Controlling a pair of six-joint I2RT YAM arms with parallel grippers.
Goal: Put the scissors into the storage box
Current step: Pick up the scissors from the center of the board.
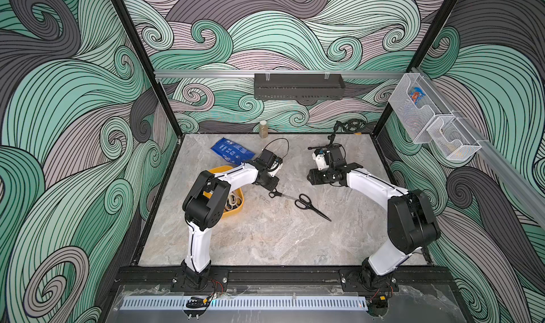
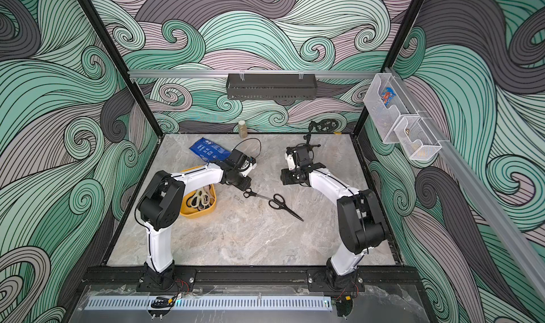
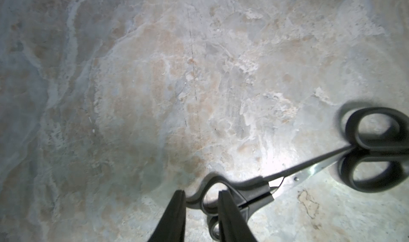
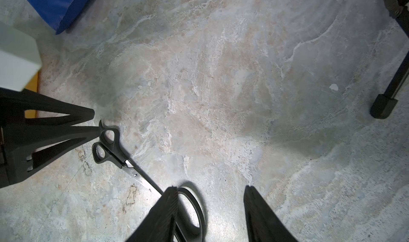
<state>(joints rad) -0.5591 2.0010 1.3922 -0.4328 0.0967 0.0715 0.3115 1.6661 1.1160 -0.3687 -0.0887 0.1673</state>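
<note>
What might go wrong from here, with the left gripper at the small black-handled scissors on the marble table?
The left gripper is still just short of the handle loops of the small black-handled scissors; lifted by only one loop, they may swing or fall open.
Their blade tip seems to touch the larger black-handled scissors, which could get dragged along.
The mustard-yellow plastic storage box already holds cream-handled scissors, so this pair may land crooked.

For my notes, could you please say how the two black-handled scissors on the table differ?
The smaller scissors are shorter than the larger scissors. The smaller pair's handle sits just beyond the left gripper's fingers; the right gripper hovers near the larger pair. The smaller pair has a hooked finger rest; the larger pair's loops are plain ovals. Both have black handles and closed blades, and lie flat on the table.
</note>
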